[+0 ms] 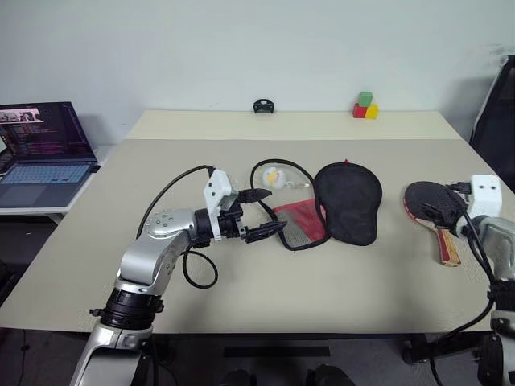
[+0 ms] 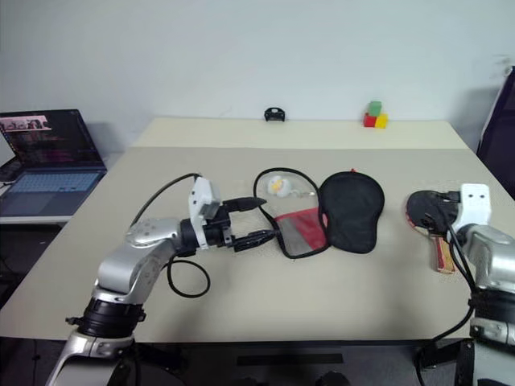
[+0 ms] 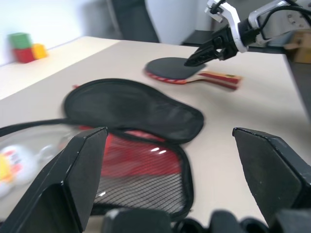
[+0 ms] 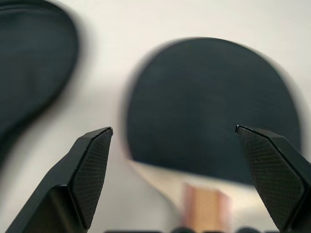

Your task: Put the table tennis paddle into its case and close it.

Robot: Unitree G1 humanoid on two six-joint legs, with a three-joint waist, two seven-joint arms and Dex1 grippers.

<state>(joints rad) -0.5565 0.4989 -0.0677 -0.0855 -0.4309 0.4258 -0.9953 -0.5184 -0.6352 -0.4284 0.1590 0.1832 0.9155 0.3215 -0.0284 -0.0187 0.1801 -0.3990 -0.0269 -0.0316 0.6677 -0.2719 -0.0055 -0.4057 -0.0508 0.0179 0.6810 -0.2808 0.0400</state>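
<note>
Paddle (image 1: 432,208) first: it lies flat on the worktop (image 1: 241,297), over at the right side and well apart from the case (image 1: 338,203), black rubber face up, red edge showing, wooden handle pointing back toward the robot. It looks light and stiff, a thin board that will not flex. Lying flat, the blade offers little to pinch except its rim, and the rubber face is probably grippy but easy to mark. The handle is likely the better hold: thicker, squared, raised a little off the surface, and a grip there would leave the blade free to slide into the pouch.

The right gripper (image 4: 172,145) hangs just above the paddle with its jaws spread wide and nothing between them, the blade and the start of the handle framed between the two fingers.

The case sits near the middle of the worktop, unzipped and folded open: black lid to the right, red panel with the mesh pocket (image 1: 302,225) to the left, a small white-and-yellow toy in the clear part behind the red panel. It is soft fabric and will probably sag and shift when pushed, so one side may need pinning while the paddle goes in. The left gripper (image 1: 264,215) is released too, jaws wide, just beside the mesh edge, holding nothing.
</note>
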